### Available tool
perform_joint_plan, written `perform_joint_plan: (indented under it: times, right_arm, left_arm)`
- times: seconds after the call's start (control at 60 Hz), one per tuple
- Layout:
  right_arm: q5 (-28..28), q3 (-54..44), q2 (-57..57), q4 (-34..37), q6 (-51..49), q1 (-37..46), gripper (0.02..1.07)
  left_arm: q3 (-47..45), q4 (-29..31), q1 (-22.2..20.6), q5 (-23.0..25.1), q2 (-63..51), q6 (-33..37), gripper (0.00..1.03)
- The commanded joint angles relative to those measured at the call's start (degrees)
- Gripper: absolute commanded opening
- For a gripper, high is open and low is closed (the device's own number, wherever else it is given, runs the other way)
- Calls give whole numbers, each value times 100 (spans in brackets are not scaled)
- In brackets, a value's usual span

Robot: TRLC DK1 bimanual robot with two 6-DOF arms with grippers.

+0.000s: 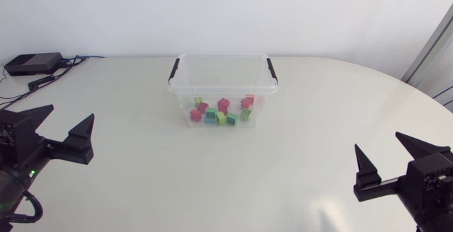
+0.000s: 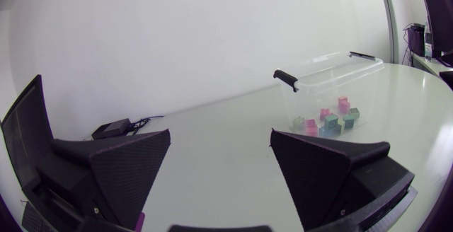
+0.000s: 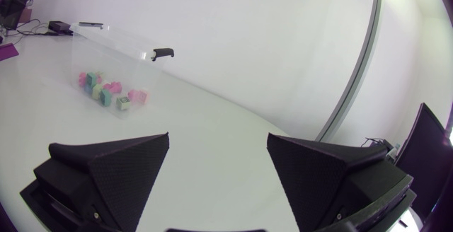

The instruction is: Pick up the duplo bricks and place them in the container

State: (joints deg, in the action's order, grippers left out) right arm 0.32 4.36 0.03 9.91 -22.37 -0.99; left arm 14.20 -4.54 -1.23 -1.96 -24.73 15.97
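Duplo bricks [image 1: 221,112]: all the ones in view sit inside the container [image 1: 185,83], red, pink and green, piled loosely on its floor along the wall facing the near edge. No brick shows loose on the surface [image 1: 212,182].

Container: clear tub, no lid, opening up, standing midway between the left and right edges and toward the far edge. Its long axis runs left-right, parallel to the far edge. One black handle clip [image 1: 174,69] sits on each short end. The brick cluster runs the same way as the tub. Single bricks are too small to give stud direction or axis.

Left gripper [image 1: 71,112]: near-left corner, fingers apart, nothing between them, well apart from the tub. The left wrist view shows the same, a wide gap at the gripper [image 2: 219,136] with the bricks [image 2: 325,119] far ahead in the container [image 2: 311,83].

Right gripper [image 1: 377,141]: near-right corner, fingers apart, empty. In the right wrist view the gripper [image 3: 218,138] points across the surface, with the container [image 3: 120,44] and bricks [image 3: 110,90] well ahead.

Step, as a judgement: placing looks done and both arms look parked. The next move probably calls for nothing beyond checking for a stray brick outside these views. If one turns up, the nearer arm takes it and drops it over the open top.

Black box [image 1: 32,64] with cables at the far-left corner.
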Motion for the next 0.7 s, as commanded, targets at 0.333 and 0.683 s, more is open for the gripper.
perform_joint_plan:
  times: [0.333,0.683]
  right_arm:
    - [2,-330,-15,-619,1368,75,102]
    - [-32,-436,-3,-991,2237,99,102]
  left_arm:
    - [-896,254,90,129,1489,-988,99]
    - [-1420,454,123,196,2473,-1597,98]
